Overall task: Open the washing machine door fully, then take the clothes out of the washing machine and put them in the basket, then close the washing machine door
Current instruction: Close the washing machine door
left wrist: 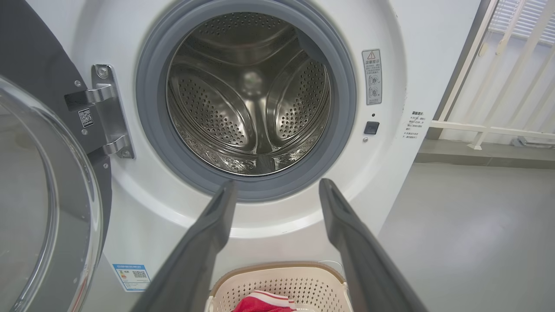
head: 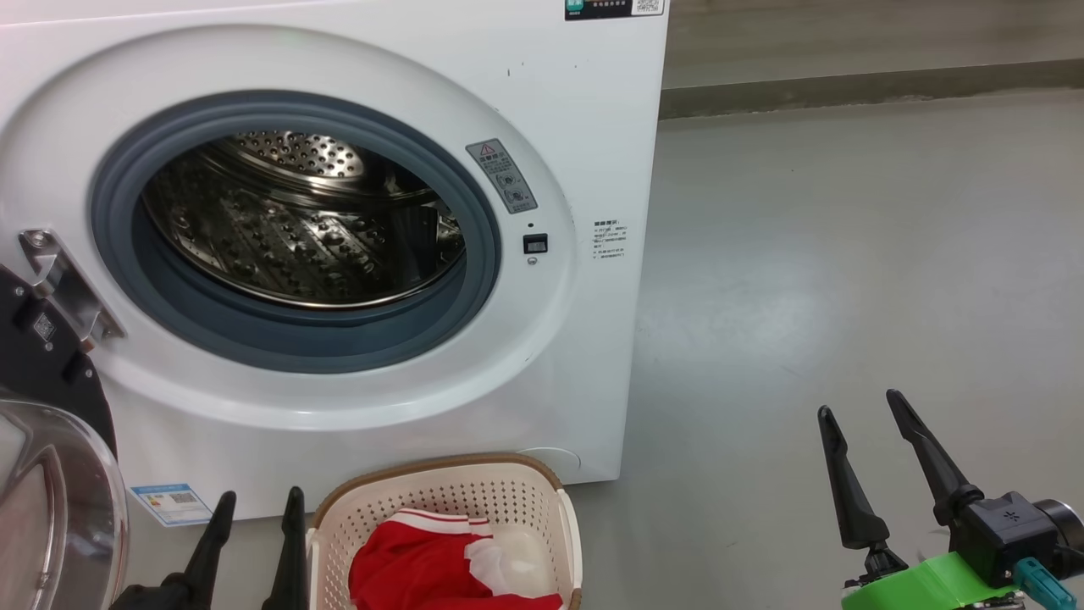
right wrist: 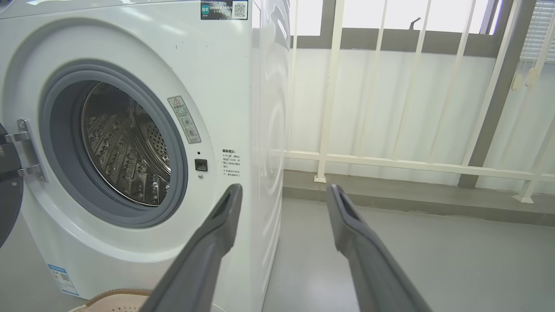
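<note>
Head view: clothes lie in the basket; left gripper and right gripper wide.

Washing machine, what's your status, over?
Open and empty: left tool, right tool. Bare drum, clothes in basket. Wide-open door, nothing blocking.

A: What is carried by the floor?
B: A smooth, glossy grey surface is seen. The washing machine is stood on it, and the basket is set just before the machine's front.
</note>
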Robot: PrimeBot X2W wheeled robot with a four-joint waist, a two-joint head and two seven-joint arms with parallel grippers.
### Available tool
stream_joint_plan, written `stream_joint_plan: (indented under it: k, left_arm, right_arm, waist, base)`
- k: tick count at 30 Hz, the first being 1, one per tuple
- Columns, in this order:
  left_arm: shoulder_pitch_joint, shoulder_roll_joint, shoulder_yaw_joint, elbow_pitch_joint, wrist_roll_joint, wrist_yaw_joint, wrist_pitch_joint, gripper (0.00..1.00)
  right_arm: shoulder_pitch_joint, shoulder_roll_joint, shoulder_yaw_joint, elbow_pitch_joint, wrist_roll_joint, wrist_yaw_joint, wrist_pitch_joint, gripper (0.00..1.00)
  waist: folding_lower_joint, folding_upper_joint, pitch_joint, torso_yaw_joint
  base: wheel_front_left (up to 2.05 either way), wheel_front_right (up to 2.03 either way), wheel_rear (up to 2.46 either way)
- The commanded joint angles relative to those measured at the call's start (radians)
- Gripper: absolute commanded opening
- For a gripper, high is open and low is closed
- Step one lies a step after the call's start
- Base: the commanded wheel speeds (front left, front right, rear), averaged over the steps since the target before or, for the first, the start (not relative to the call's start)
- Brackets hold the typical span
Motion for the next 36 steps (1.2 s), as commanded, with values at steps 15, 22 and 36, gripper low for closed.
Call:
stream_joint_plan:
  k: [15, 22, 36]
  left_arm:
    - [-0.014, 0.028, -0.006, -0.076, 0.012, 0.015, -0.033, 1.00]
    - [-0.010, 0.035, -0.007, -0.085, 0.010, 0.018, -0.038, 1.00]
    - [-0.015, 0.044, -0.017, -0.078, 0.014, 0.033, -0.042, 1.00]
  right_arm:
    - [-0.016, -0.008, 0.014, -0.027, 0.003, 0.006, -0.007, 1.00]
    - [-0.021, -0.008, 0.016, -0.025, 0.005, 0.006, -0.007, 1.00]
    - [-0.025, -0.008, 0.017, -0.024, 0.009, 0.006, -0.007, 1.00]
  waist:
    - [0.0000, 0.0000, 0.014, 0.007]
    - [0.0000, 0.0000, 0.022, 0.008]
    - [0.0000, 0.0000, 0.028, 0.012]
  base:
    - [-1.10, 1.10, 0.00]
    - [-1.08, 1.08, 0.00]
    - [-0.09, 0.09, 0.00]
